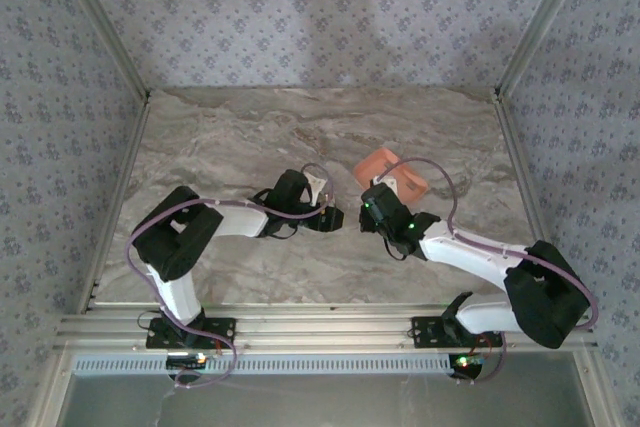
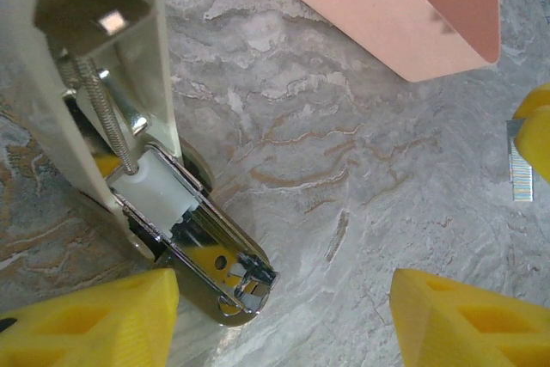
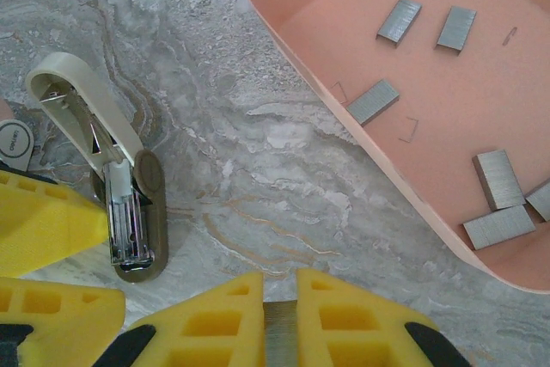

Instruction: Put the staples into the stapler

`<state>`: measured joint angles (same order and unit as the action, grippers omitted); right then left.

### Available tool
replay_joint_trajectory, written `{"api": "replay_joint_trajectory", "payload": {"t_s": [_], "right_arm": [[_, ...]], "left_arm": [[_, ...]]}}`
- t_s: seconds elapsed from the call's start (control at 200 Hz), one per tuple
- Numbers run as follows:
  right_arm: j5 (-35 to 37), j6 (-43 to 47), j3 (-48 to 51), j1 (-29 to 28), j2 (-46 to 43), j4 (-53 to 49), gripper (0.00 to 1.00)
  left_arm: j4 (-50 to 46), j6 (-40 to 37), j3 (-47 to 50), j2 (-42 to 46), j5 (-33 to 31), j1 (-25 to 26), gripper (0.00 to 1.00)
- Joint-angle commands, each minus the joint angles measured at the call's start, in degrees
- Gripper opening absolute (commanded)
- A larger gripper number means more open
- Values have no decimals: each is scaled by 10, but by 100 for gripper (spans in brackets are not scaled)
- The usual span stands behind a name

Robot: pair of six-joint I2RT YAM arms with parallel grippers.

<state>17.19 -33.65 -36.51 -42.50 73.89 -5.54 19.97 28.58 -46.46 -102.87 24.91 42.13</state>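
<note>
1. A marbled grey desk [image 3: 258, 126] is carrying a small cream stapler [image 3: 129, 204], which is lying open with its cover tilting up and its shiny metal channel facing upward.
2. A shallow salmon-pink tray [image 3: 447, 100] is sitting on the desk, up and to the right of the stapler in the right wrist view and well apart from it.
3. Most of the staples [image 3: 498, 180] are lying loose in the tray as short grey blocks, scattered at different angles, with a few thin single wires among them.
4. The right end effector [image 3: 279, 291] is hanging over bare desk between the stapler and the tray. Its yellow fingers are pressing together on one staple strip [image 3: 279, 333], which is standing between the two pads.
5. The left end effector [image 2: 284, 290] is hovering low at the front end of the stapler with its yellow fingers standing wide apart and gripping nothing. One finger is sitting right beside the stapler's metal nose, and the other is off to the far side over bare desk.
6. In the overhead view the two end effectors are facing each other near the middle of the desk, with the tray just behind the right one.
</note>
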Motion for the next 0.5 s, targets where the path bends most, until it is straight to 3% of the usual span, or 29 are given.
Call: {"api": "replay_joint_trajectory", "payload": {"t_s": [0.0, 0.245, 0.495], "right_arm": [[4, -3, 5, 2, -11, 12, 13], [-24, 15, -9, -1, 5, 30, 13], [-41, 25, -52, -22, 66, 52, 13]], "left_arm": [[-1, 4, -13, -4, 15, 4, 66], [8, 7, 21, 47, -16, 3, 68], [14, 8, 95, 157, -104, -4, 72]]}}
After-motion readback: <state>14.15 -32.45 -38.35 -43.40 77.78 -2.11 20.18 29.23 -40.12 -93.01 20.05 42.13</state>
